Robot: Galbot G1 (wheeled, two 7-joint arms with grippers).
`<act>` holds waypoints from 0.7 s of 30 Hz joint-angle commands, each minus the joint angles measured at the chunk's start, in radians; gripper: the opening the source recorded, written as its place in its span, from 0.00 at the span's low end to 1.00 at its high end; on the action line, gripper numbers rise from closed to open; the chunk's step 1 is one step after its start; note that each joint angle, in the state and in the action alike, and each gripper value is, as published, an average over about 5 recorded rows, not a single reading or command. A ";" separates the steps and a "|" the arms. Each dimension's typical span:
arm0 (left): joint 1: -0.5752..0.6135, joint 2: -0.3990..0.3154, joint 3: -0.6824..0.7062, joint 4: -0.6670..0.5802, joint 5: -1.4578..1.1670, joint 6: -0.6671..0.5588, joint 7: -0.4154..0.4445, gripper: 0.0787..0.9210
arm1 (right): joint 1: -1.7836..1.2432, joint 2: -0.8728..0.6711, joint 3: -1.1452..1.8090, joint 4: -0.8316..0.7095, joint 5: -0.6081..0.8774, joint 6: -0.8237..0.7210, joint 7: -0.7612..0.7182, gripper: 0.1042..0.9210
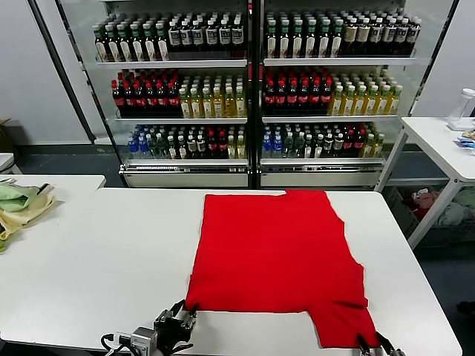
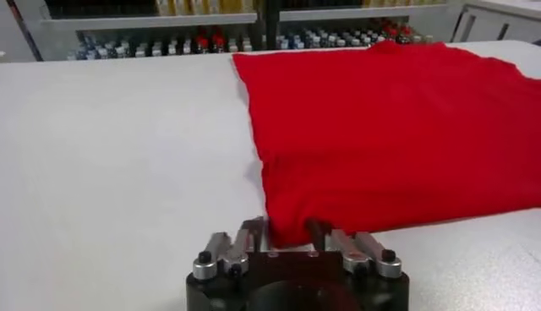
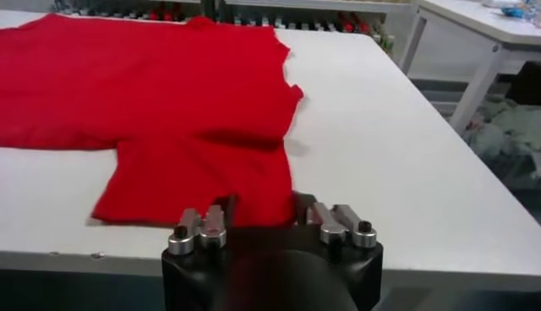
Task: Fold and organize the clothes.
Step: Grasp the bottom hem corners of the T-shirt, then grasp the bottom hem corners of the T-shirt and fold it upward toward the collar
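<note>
White table [image 1: 89, 252] in front of me, matte top, near edge running along the bottom of the head view. Red T-shirt [image 1: 278, 259] lies flat on it, centre to right, plain side up, with one flap hanging toward the near right corner. Far side of the room: two glass-door drinks coolers [image 1: 252, 89] packed with bottles on three shelves. Second white table [image 1: 445, 144] far right with a clear container on it, and a heap of cloth on the floor underneath. Another table [image 1: 67, 184] butts in from the left, carrying a pale green and yellow cloth pile [image 1: 18, 208], cut off by the frame edge.

Left gripper [image 2: 287, 237] sits at the near edge, fingers drawn in on the shirt's near left corner; red fabric lies between them as they close in the left wrist view. Right gripper [image 3: 264, 211] is at the near right, fingers closing on the edge of the hanging flap.

Hard to make out: in the head view the right gripper is mostly cut off at the bottom edge, only its fingertips show. The rest of both arms is out of frame. I can't read the bottle labels.
</note>
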 commanded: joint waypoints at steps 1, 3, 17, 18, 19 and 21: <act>0.002 -0.001 0.003 0.010 -0.013 0.004 -0.003 0.19 | 0.003 0.000 0.002 0.017 0.022 0.002 -0.008 0.16; 0.003 0.000 0.003 0.007 -0.011 0.001 -0.002 0.13 | -0.016 -0.007 0.021 0.055 0.024 0.006 -0.018 0.09; 0.323 0.113 -0.237 -0.280 -0.013 -0.020 -0.015 0.01 | -0.291 -0.041 0.244 0.279 0.020 0.009 -0.069 0.02; 0.377 0.123 -0.277 -0.306 -0.019 -0.020 -0.020 0.01 | -0.301 -0.039 0.236 0.271 0.015 0.010 -0.068 0.02; 0.420 0.132 -0.311 -0.326 -0.024 -0.020 -0.026 0.01 | -0.308 -0.038 0.230 0.264 0.011 0.012 -0.068 0.02; 0.502 0.148 -0.364 -0.354 -0.031 -0.021 -0.040 0.01 | -0.311 -0.038 0.223 0.259 0.008 0.018 -0.067 0.02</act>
